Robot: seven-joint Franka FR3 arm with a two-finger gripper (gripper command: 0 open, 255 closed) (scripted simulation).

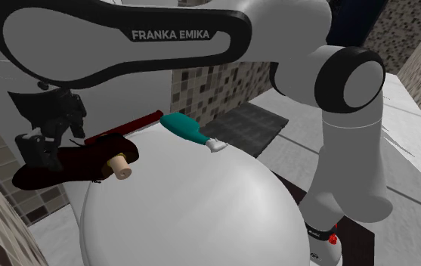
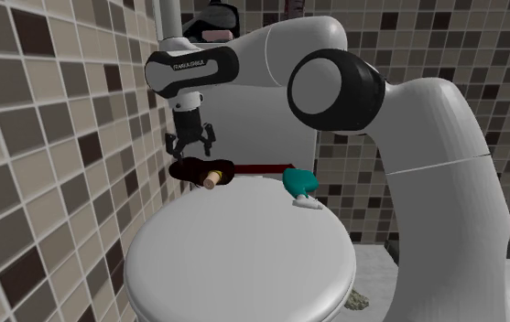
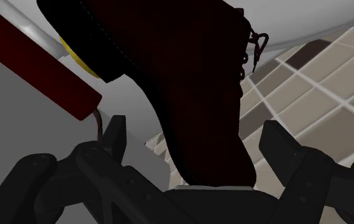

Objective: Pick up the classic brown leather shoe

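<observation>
The shoe is a dark maroon-brown lace-up lying on its side at the back rim of a white round lid. My gripper hangs just over it, open. In the wrist view the shoe's narrow end runs between the two fingers, with a gap on each side. A small cork-coloured cylinder rests against the shoe.
A teal brush with a white tip lies on the lid's back edge. A dark red bar runs behind the shoe. A tiled wall stands close by, and a dark grey mat lies beyond the lid.
</observation>
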